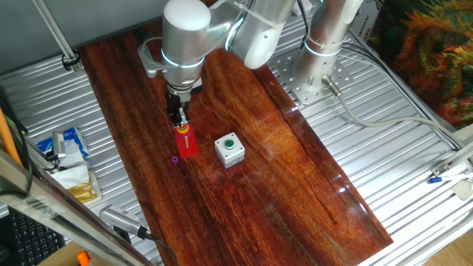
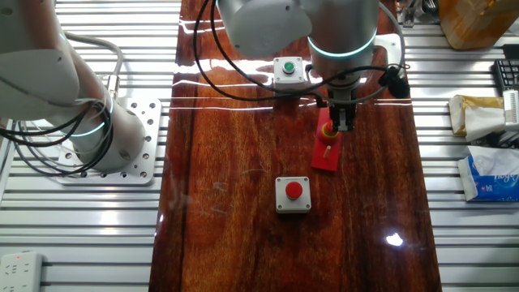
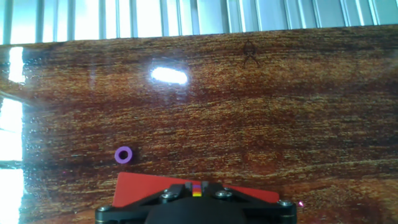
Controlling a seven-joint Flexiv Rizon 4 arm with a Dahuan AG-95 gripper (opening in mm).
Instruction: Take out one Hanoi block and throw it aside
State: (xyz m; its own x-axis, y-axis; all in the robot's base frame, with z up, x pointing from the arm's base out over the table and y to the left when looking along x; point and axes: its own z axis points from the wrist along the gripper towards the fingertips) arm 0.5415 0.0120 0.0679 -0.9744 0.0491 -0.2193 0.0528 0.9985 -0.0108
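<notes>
The black two-finger gripper (image 1: 179, 123) stands vertically over the stacked rings at the middle of the flat red plastic Hanoi base (image 1: 186, 142), its fingertips level with a yellow ring (image 1: 184, 127); whether the fingers are closed on a ring cannot be told. The small red ring-shaped Hanoi block cannot be picked out separately and presumably sits in the stack between the fingers. A tiny purple ring (image 3: 124, 154) lies loose on the dark varnished wooden tabletop (image 1: 295, 177) just beside the base, while a grey box with a green button (image 1: 229, 148) stands near, apart from the base.

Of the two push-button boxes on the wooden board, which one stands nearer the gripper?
The green-button box is nearer the gripper. The red-button box sits farther off, past the red base.
</notes>
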